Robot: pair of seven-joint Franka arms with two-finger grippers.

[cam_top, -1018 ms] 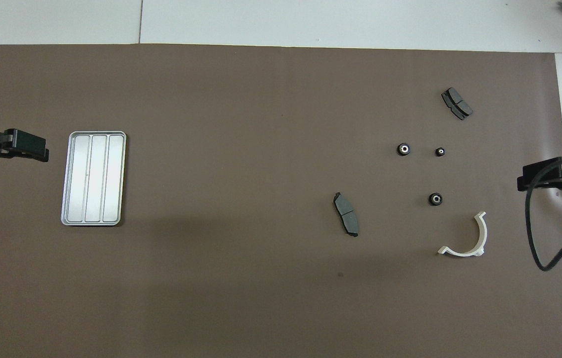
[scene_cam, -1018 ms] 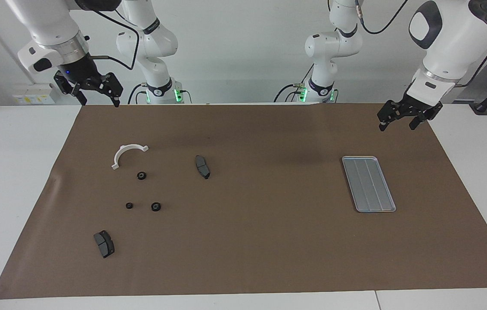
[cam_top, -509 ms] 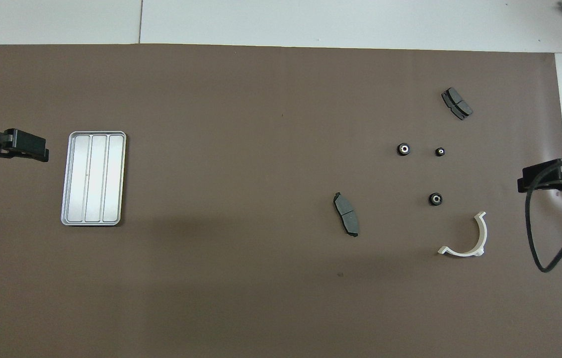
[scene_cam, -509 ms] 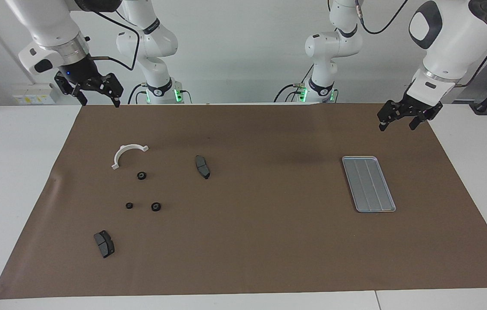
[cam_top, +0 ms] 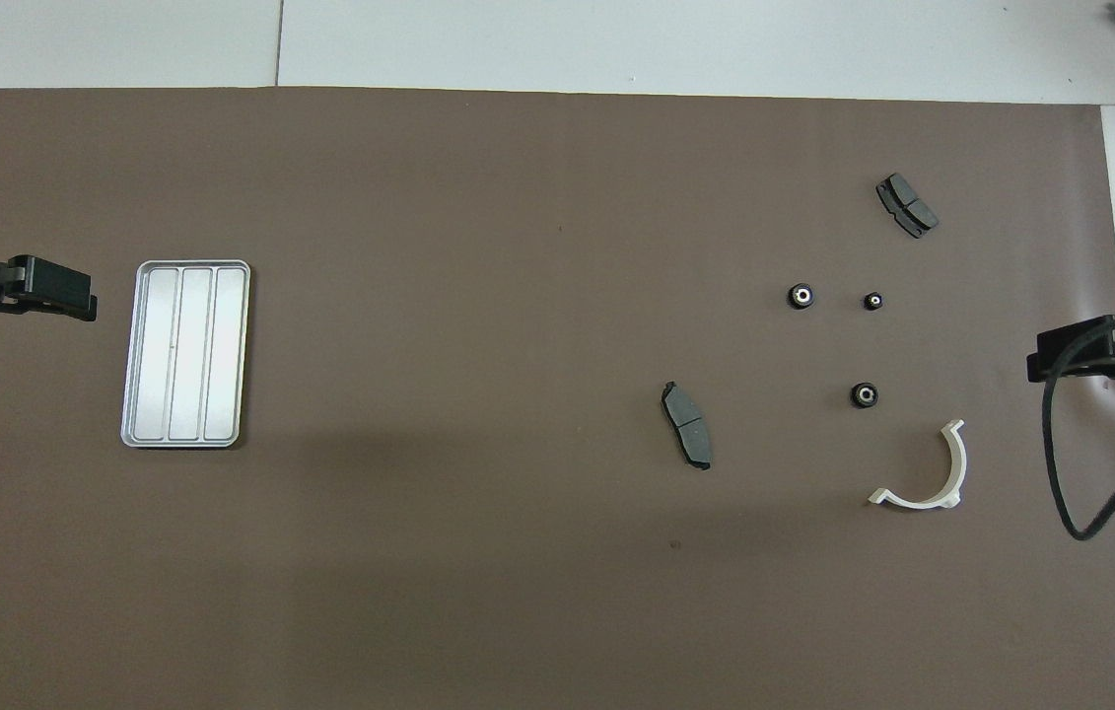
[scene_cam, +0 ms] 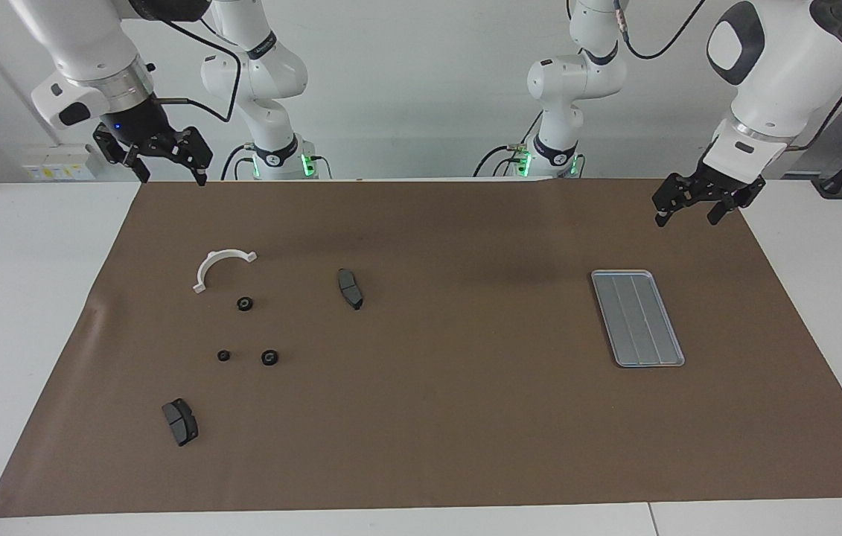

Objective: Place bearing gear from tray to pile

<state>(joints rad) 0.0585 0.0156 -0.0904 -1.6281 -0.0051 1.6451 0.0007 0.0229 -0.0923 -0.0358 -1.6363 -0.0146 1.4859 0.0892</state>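
Brown-covered tabletop [scene_cam: 465,417]; tray [scene_cam: 637,318] bare, below left tool [scene_cam: 689,210], spread, holding nothing. Right tool [scene_cam: 164,165] likewise, waiting above pile [scene_cam: 244,304]. Seemingly done.

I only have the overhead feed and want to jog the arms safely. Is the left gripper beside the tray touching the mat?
Observer: No. In the facing view the left gripper hangs in the air, well above the mat and clear of the tray.
Operator: And the right gripper, out past the white bracket?
Observer: The right gripper is also raised high off the mat, with its fingers spread and nothing between them.
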